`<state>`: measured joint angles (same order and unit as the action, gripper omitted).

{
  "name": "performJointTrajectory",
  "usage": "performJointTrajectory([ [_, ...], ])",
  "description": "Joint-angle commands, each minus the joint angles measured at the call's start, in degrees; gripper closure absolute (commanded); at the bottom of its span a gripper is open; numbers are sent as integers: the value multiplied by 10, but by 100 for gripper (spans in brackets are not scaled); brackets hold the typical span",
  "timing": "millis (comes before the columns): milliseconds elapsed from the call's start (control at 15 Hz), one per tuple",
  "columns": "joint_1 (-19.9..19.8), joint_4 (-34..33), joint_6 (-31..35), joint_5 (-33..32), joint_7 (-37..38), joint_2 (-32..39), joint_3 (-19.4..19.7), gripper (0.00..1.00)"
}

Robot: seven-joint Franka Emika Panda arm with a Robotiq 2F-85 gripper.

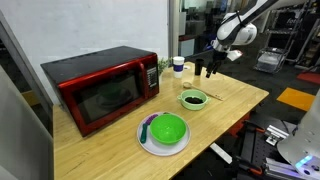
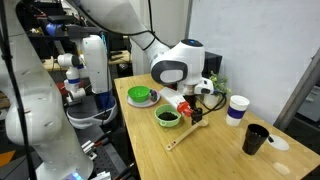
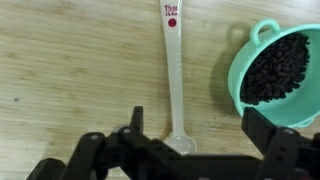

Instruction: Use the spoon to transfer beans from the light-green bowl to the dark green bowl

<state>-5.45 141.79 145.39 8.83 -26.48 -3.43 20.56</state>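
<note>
Wrist view: gripper (image 3: 200, 135) spread open, grasping nothing, its black fingers (image 3: 265, 130) cut off at the lower edge. A white plastic measuring spoon (image 3: 174, 75) lies flat on the grained wooden table (image 3: 70, 70), round scoop at 6 o'clock (handle print illegible). The light-green bowl (image 3: 238, 80) at 3 o'clock, partly cropped, holds matte black beans (image 3: 275, 68). The dark green bowl (image 1: 168, 129) sits on a white plate (image 1: 148, 145).

Wooden surface (image 1: 100, 150) is carrying plenty: a red microwave (image 1: 100, 90) on one end, a white plate (image 1: 160, 151) near the edge, and the light-green bowl (image 1: 192, 99) close by. In the wrist view the spoon (image 3: 175, 80) lies flat on the wood near that bowl. A white cup (image 2: 237, 109) and a black cup (image 2: 255, 139) stand further along.
</note>
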Motion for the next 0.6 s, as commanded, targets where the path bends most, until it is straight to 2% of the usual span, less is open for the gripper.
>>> performJointTrajectory([
  [0, -23, 1, 62, 19, -34, 50, -24, 0],
  [533, -57, 4, 138, 5, -34, 134, -81, 0],
])
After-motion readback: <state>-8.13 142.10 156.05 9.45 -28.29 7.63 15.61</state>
